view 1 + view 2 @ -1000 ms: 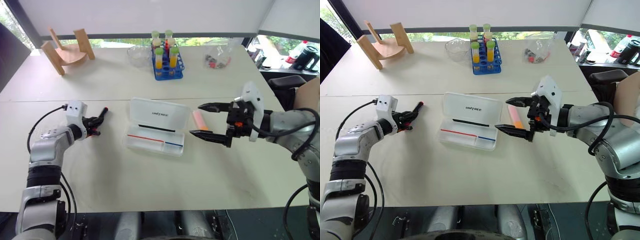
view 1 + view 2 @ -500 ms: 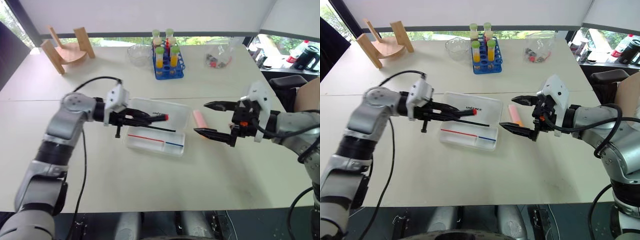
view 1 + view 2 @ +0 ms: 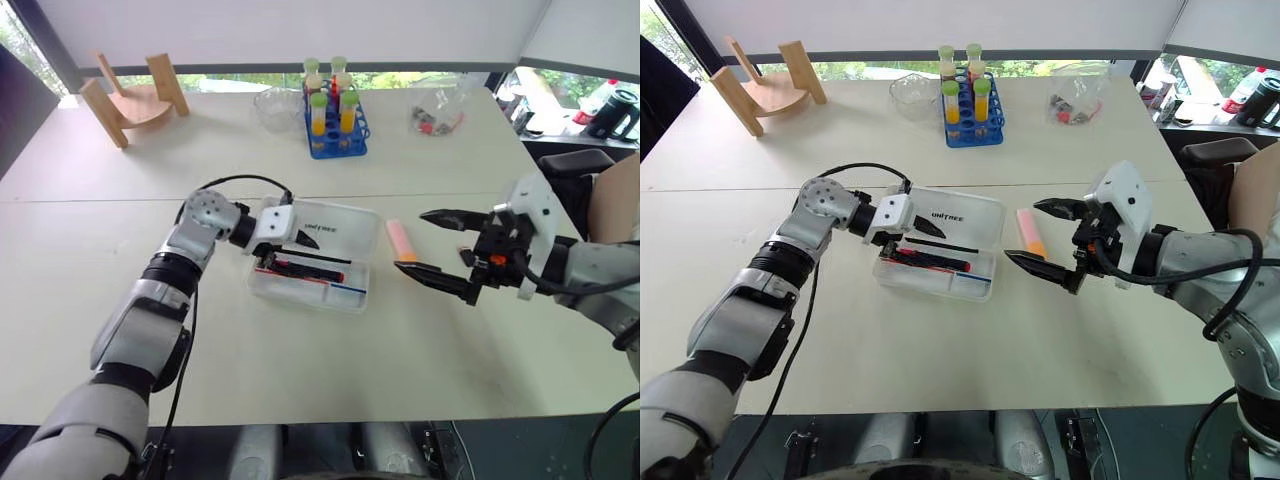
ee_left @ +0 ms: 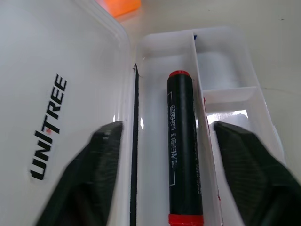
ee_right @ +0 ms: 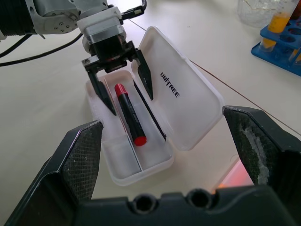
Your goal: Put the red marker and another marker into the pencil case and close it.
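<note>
Red marker now lies in the open case, let go by the left gripper.
Half a second ago the left gripper carried the red marker; now its fingers spread wide over it, empty. Right gripper gapes, empty, near the one pink marker beside the case.

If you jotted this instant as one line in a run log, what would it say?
red marker: lying in pencil case tray | left gripper: open above it | pink marker: on table beside case | right gripper: open, empty | lid: open
</note>
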Robot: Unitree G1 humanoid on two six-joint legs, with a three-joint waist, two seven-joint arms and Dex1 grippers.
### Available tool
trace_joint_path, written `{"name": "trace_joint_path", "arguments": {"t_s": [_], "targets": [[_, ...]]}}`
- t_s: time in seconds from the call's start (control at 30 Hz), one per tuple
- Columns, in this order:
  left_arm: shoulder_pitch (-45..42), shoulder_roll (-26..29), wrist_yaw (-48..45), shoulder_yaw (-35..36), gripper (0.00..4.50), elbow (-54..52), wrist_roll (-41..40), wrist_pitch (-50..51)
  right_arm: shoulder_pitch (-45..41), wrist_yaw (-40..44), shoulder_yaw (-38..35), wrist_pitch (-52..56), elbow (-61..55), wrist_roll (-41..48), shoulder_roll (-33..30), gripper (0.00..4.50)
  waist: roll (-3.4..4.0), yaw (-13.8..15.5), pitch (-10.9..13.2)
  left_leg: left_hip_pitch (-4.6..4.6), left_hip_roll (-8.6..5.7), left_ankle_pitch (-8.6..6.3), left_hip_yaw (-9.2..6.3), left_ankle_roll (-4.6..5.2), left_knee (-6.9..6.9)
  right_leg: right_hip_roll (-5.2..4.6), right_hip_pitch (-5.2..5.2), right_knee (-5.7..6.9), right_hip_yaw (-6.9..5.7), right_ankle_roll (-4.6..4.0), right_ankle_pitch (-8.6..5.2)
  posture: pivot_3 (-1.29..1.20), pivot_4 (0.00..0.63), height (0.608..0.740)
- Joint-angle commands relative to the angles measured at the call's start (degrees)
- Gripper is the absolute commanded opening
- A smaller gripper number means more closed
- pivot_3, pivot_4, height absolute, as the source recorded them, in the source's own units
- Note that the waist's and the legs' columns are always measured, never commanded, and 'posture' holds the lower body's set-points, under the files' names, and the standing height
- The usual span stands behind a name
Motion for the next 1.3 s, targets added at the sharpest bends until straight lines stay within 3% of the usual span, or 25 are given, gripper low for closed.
{"name": "trace_joint_path", "arguments": {"t_s": [0.03,0.17,0.37,0.53,0.67,0.77,0.93,0.97,1.1,1.3], "targets": [[-0.84,1.17,-0.91,4.06,4.46,-4.15,-3.35,4.29,-0.22,-0.75,0.13,-0.38,-0.76,-0.51,-0.58,4.5,0.0,-0.02,0.0,0.0,0.0,0.0,0.0,0.0,0.0,0.0,0.0,0.0,0.0,0.0,0.0,0.0,0.15,0.74],[3.71,6.05,-1.2,11.06,4.46,-19.88,-12.97,22.51,-0.85,-5.23,5.76,-0.04,2.31,-7.72,-0.89,4.5,0.0,-0.6,0.01,-0.04,0.03,0.0,-0.01,0.0,0.0,0.02,-0.08,0.06,0.01,0.0,0.0,0.0,0.15,0.74],[18.56,17.37,6.05,23.22,4.46,-47.02,-26.51,47.23,-7.73,-17.27,13.29,7.12,11.93,-14.28,8.6,4.5,0.09,-1.96,0.01,0.04,0.12,0.01,-0.05,-0.01,-0.03,0.06,-0.11,0.15,0.08,-0.02,-0.01,0.0,0.15,0.74],[31.87,22.16,13.43,34.64,4.46,-61.78,-36.52,59.12,-11.54,-21.55,17.86,8.61,20.64,-19.31,15.82,4.5,0.11,-1.55,0.05,0.03,0.15,0.02,-0.06,-0.04,-0.02,0.04,-0.1,0.18,0.08,-0.02,-0.01,0.0,0.15,0.74],[39.58,22.3,19.59,41.45,4.46,-69.25,-41.36,62.92,-12.84,-22.66,20.9,8.47,27.35,-23.31,18.57,4.5,0.12,-0.99,0.06,0.01,0.1,0.03,-0.04,-0.05,0.0,-0.07,-0.04,0.12,0.03,-0.02,-0.01,0.0,0.15,0.74],[43.02,22.42,22.93,45.0,4.5,-72.77,-44.65,64.62,-12.96,-21.8,21.82,7.97,30.21,-25.12,18.87,3.6,0.12,-0.87,0.06,0.05,0.07,0.03,0.0,-0.05,0.0,-0.09,-0.03,0.12,0.05,-0.02,0.0,0.0,0.15,0.74],[47.39,24.02,25.81,49.65,4.5,-75.35,-48.56,66.24,-13.55,-20.33,21.14,8.55,31.23,-25.59,19.3,1.08,0.11,-1.06,0.05,0.26,0.09,0.02,0.0,-0.05,-0.03,-0.03,0.15,0.11,0.05,-0.03,0.0,0.0,0.15,0.74],[47.8,24.22,26.22,49.97,4.5,-75.56,-49.05,66.33,-13.71,-20.11,20.88,8.76,31.27,-25.52,19.4,0.85,0.11,-1.09,0.05,0.27,0.08,0.02,0.01,-0.05,-0.02,-0.03,0.16,0.12,0.05,-0.03,0.0,0.0,0.15,0.74],[48.22,24.52,28.3,50.62,4.5,-75.35,-50.08,65.84,-15.1,-18.46,18.36,11.26,29.43,-25.14,16.48,0.86,0.12,-0.9,0.05,0.26,0.07,0.02,0.0,-0.05,-0.02,-0.04,0.15,0.11,0.05,-0.03,0.0,0.0,0.15,0.74],[47.39,25.03,29.13,49.29,4.5,-73.06,-49.19,64.29,-18.94,-9.24,9.2,18.46,17.89,-17.45,4.68,0.86,0.28,-0.12,0.15,0.14,0.03,0.02,0.06,-0.05,-0.07,-0.07,-0.01,0.08,0.08,-0.03,-0.01,0.0,0.15,0.74]]}}
